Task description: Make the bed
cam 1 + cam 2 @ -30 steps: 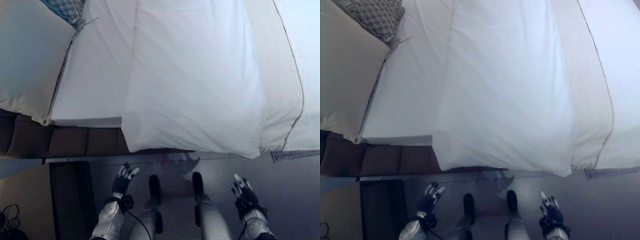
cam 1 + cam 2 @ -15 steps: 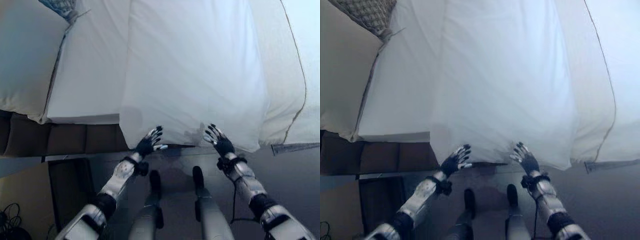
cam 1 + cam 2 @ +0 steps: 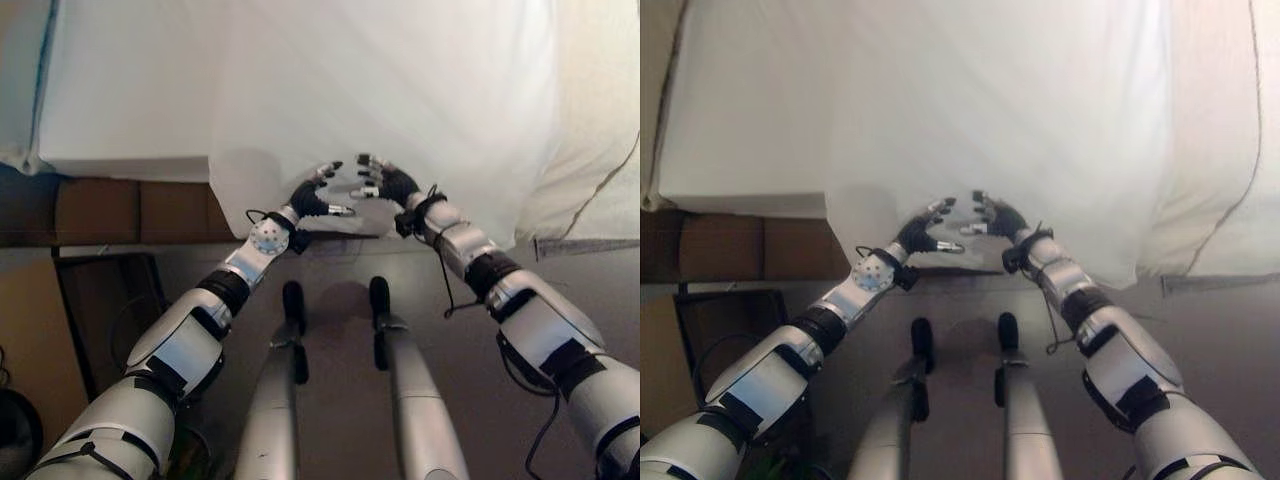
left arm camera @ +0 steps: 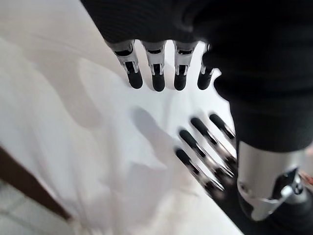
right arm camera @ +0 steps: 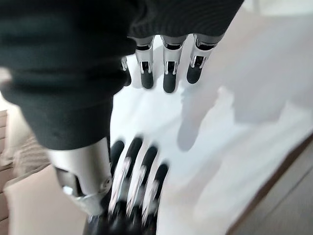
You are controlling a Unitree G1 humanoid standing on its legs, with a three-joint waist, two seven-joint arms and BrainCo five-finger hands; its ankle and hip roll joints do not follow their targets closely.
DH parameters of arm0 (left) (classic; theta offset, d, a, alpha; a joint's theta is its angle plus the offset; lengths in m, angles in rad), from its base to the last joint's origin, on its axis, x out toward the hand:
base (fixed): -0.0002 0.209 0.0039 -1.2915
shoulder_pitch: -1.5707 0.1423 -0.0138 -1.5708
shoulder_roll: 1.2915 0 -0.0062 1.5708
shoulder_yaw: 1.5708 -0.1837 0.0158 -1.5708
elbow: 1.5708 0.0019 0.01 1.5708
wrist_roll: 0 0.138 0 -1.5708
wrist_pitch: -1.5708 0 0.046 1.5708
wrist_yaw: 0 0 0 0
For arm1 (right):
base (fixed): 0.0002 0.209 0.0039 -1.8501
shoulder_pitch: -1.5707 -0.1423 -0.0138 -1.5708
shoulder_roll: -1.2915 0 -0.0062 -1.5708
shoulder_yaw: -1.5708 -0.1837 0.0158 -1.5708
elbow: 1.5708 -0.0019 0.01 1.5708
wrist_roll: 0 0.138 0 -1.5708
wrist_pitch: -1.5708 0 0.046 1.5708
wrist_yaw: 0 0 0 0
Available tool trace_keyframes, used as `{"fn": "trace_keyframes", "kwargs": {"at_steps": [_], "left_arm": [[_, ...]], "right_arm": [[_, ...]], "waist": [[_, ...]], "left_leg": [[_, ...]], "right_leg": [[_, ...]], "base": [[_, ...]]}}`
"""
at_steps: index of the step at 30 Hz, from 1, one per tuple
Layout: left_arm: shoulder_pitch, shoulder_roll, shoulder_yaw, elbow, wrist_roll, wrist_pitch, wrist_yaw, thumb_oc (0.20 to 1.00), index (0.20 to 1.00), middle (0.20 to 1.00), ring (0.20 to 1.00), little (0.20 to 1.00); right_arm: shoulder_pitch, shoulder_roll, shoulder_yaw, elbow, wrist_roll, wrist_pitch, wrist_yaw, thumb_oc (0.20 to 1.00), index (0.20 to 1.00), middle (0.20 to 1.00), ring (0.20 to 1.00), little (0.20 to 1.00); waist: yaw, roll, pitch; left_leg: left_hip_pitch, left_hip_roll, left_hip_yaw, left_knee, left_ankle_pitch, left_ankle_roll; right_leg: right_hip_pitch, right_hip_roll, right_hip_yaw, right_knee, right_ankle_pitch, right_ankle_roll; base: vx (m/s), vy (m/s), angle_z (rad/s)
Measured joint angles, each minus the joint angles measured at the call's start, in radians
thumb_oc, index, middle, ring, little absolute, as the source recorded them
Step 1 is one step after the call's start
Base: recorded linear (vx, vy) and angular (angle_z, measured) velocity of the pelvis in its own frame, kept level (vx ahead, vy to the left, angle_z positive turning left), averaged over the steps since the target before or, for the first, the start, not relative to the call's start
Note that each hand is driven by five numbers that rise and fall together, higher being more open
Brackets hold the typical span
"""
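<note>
Silver, dark-tipped fingers on my left robot hand (image 3: pixel 312 197) and right robot hand (image 3: pixel 385 184) are spread apart, gripping nothing, close together over the near edge of the big white fabric cover (image 3: pixel 390 90). It overhangs the white-sheeted bed (image 3: pixel 130 100). I judge bed-making barely begun; the cover needs placing.

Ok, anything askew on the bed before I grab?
Yes: the white cover hangs past the mattress edge toward the floor. Both the left hand and right hand are open at its overhanging end.

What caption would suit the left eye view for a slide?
Both hands, left hand and right hand, open over the near edge of the white cover on the bed.
</note>
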Motion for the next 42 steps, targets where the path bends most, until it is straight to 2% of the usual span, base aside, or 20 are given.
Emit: {"fn": "trace_keyframes", "kwargs": {"at_steps": [3,8,11,16,22,24,30,32,35,37,40,42], "left_arm": [[-0.091,0.018,0.007,0.061,0.007,0.001,0.074,1.0,1.0,1.0,1.0,1.0],[-0.209,0.064,-0.018,0.113,0.016,0.022,0.116,1.0,1.0,1.0,1.0,1.0],[-0.222,0.088,-0.021,0.13,0.017,0.031,0.112,1.0,1.0,1.0,1.0,1.0],[-0.231,0.141,-0.009,0.165,-0.012,0.058,0.042,1.0,1.0,1.0,1.0,1.0],[-0.208,0.215,0.087,0.246,-0.057,0.119,0.015,1.0,1.0,1.0,1.0,1.0],[-0.182,0.238,0.098,0.264,-0.071,0.136,0.018,1.0,1.0,1.0,1.0,1.0],[0.013,0.255,0.287,0.288,-0.093,0.155,0.037,1.0,1.0,1.0,1.0,1.0],[0.098,0.258,0.306,0.295,-0.094,0.166,0.039,1.0,1.0,1.0,1.0,1.0],[0.258,0.239,0.398,0.289,-0.094,0.166,0.034,1.0,1.0,1.0,1.0,1.0],[0.33,0.236,0.411,0.295,-0.094,0.17,0.031,1.0,1.0,1.0,1.0,1.0],[0.413,0.202,0.447,0.279,-0.094,0.164,0.012,1.0,1.0,1.0,1.0,1.0],[0.534,0.126,0.577,0.257,-0.113,0.15,-0.002,1.0,1.0,1.0,1.0,1.0]], "right_arm": [[-0.078,0.0,-0.006,0.071,-0.013,0.006,-0.055,1.0,1.0,1.0,1.0,1.0],[-0.187,-0.04,-0.008,0.161,-0.051,0.024,-0.129,1.0,1.0,1.0,1.0,1.0],[-0.193,-0.062,-0.009,0.185,-0.05,0.036,-0.146,1.0,1.0,1.0,1.0,1.0],[-0.191,-0.113,-0.026,0.203,-0.048,0.058,-0.143,1.0,1.0,1.0,1.0,1.0],[-0.134,-0.222,-0.097,0.245,-0.052,0.072,-0.186,1.0,1.0,1.0,1.0,1.0],[-0.092,-0.246,-0.128,0.262,-0.051,0.076,-0.203,1.0,1.0,1.0,1.0,1.0],[0.085,-0.272,-0.283,0.272,-0.05,0.092,-0.224,1.0,1.0,1.0,1.0,1.0],[0.154,-0.272,-0.323,0.271,-0.048,0.099,-0.238,1.0,1.0,1.0,1.0,1.0],[0.29,-0.264,-0.43,0.269,-0.039,0.097,-0.242,1.0,1.0,1.0,1.0,1.0],[0.356,-0.262,-0.448,0.282,-0.038,0.099,-0.247,1.0,1.0,1.0,1.0,1.0],[0.453,-0.256,-0.501,0.274,-0.034,0.091,-0.248,1.0,1.0,1.0,1.0,1.0],[0.55,-0.198,-0.59,0.231,-0.018,0.072,-0.251,1.0,1.0,1.0,1.0,1.0]], "waist": [[-0.011,-0.008,0.004],[-0.022,-0.011,0.004],[-0.022,-0.011,0.004],[-0.021,-0.011,0.004],[-0.02,-0.011,0.004],[-0.022,-0.011,0.004],[-0.019,-0.01,0.005],[-0.016,-0.01,0.005],[-0.012,-0.009,0.005],[-0.007,-0.009,0.005],[0.009,-0.002,0.0],[0.014,0.003,-0.006]], "left_leg": [[-0.088,0.007,-0.011,0.086,-0.021,0.004],[-0.174,0.007,-0.012,0.132,-0.023,0.008],[-0.181,0.005,-0.011,0.133,-0.02,0.008],[-0.179,0.004,-0.007,0.118,-0.016,0.011],[-0.147,0.001,-0.006,0.091,-0.014,0.011],[-0.114,-0.001,-0.006,0.063,-0.008,0.011],[0.06,-0.008,0.007,-0.136,0.059,0.003],[0.127,-0.007,0.007,-0.195,0.079,0.0],[0.269,0.0,0.005,-0.319,0.11,-0.007],[0.348,0.008,0.0,-0.366,0.115,-0.009],[0.446,0.012,-0.006,-0.421,0.121,-0.011],[0.574,0.02,-0.007,-0.499,0.136,-0.011]], "right_leg": [[-0.072,0.005,-0.002,0.052,-0.005,0.001],[-0.147,0.003,-0.002,0.079,0.006,0.005],[-0.154,0.001,-0.001,0.078,0.007,0.006],[-0.153,-0.001,-0.001,0.074,0.012,0.0],[-0.127,-0.003,-0.002,0.057,0.012,-0.001],[-0.096,-0.005,-0.003,0.035,0.012,-0.001],[0.044,-0.011,-0.009,-0.091,0.041,-0.003],[0.103,-0.011,-0.016,-0.131,0.045,-0.005],[0.231,-0.002,-0.032,-0.218,0.054,-0.009],[0.31,0.004,-0.047,-0.258,0.053,-0.009],[0.411,0.008,-0.057,-0.308,0.054,-0.01],[0.545,0.016,-0.074,-0.391,0.066,-0.008]], "base": [[0.0,-0.004,0.01],[0.0,-0.003,-0.01],[0.0,0.0,0.0],[0.0,0.0,0.0],[0.0,0.0,0.0],[0.0,0.0,0.0],[0.02,-0.034,0.02],[0.03,-0.036,0.01],[0.06,-0.061,0.0],[0.1,-0.061,0.01],[0.09,-0.011,0.04],[0.15,0.03,0.06]]}}
